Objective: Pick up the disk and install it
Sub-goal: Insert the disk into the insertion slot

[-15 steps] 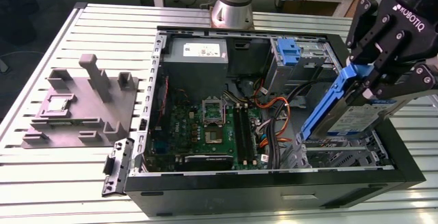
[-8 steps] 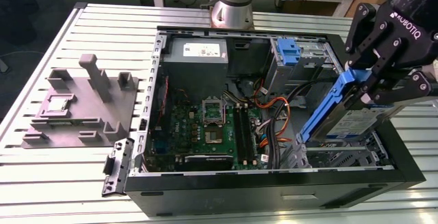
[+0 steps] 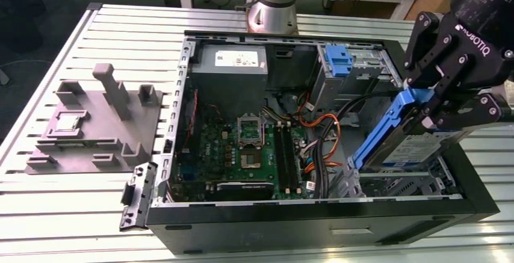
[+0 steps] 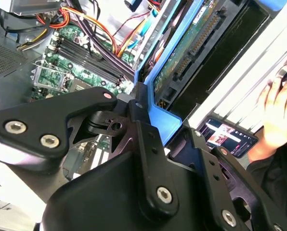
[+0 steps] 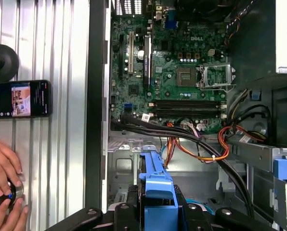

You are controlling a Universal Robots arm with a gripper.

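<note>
The tool holds the disk, tilted, over the open computer case.

The black tool (image 3: 432, 111) is shut tight on the blue frame of the disk (image 3: 411, 148), with one finger on each side. In both wrist views the blue frame sits pinched between the fingers. The disk hangs at a slant above one corner of the computer case (image 3: 321, 218), over the metal bay there and just beside the orange and black wires (image 3: 325, 139). The green board (image 3: 241, 148) lies flat in the middle of the case. The grey power box (image 3: 233, 64) sits inside the case at its far end. The case lies on the metal counter (image 3: 72, 215). In the first wrist view, a phone (image 5: 19, 98) lies on the counter just outside the case wall, with a person's hand (image 5: 1, 168) near it. A grey plate (image 3: 92, 124) rests on the counter beside the case.
</note>
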